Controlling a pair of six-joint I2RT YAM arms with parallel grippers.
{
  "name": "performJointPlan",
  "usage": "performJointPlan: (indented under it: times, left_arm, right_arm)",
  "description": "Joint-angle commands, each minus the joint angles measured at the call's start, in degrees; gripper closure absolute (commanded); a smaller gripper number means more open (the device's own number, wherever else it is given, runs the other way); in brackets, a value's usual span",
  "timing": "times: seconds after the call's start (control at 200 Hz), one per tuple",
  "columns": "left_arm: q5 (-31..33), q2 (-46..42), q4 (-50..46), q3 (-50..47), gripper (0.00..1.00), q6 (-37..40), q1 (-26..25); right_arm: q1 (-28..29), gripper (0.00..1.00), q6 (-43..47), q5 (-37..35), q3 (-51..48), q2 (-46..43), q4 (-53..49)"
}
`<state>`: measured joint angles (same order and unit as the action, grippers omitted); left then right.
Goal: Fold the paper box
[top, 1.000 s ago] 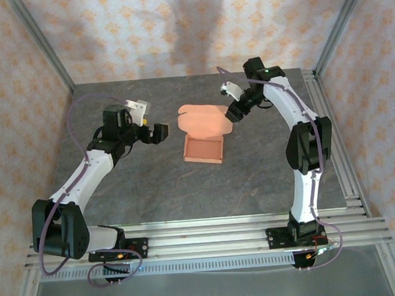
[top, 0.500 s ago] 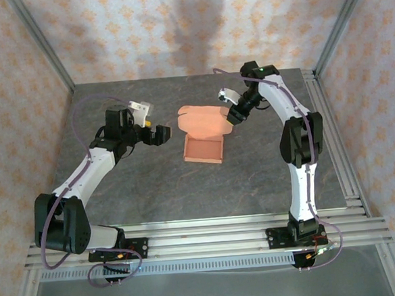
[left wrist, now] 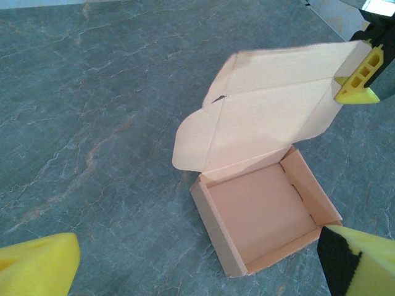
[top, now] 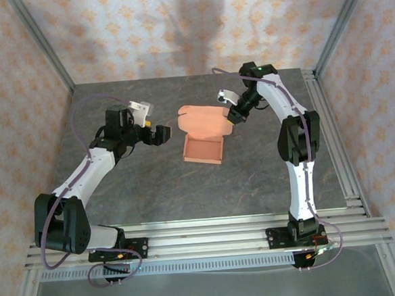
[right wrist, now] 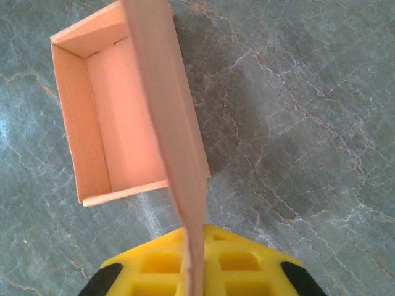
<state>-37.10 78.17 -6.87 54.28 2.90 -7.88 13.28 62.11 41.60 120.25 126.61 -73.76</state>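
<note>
Soft even light, faint shadows, sharp

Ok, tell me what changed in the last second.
The right end effector eased in toward the raised lid of the paper box and shut on the lid's edge. The left end effector stayed open, left of the box; the tray did not move.

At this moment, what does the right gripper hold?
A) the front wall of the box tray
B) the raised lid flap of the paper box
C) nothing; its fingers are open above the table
B: in the right wrist view the right gripper is shut on the edge of the raised lid flap of the paper box.
</note>
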Motion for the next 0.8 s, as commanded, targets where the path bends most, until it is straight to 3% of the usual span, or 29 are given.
performJointPlan:
  times: [0.0,0.205,0.455,0.631,0.796]
  left_arm:
    - [-0.9,0.0,0.9,0.9,0.00,-0.4,0.1]
    - [1.7,0.5,5.1,-1.1,0.00,-1.4,0.1]
    - [1.6,3.0,8.7,-0.5,0.00,4.1,-0.6]
    - [-5.8,8.8,-4.3,8.6,0.02,15.8,-0.8]
    - [-6.5,15.9,-19.7,20.2,0.06,27.8,-1.1]
  right_arm:
    - [-0.4,1.00,2.0,0.9,2.1,0.6,-2.9]
    - [-0.2,1.00,2.9,0.6,1.6,0.1,-2.7]
    - [0.7,1.00,6.4,0.5,-0.6,-2.4,-1.0]
    - [1.2,1.00,7.8,0.3,-1.1,-2.9,-1.3]
    - [1.3,1.00,8.0,0.3,-1.0,-2.9,-1.3]
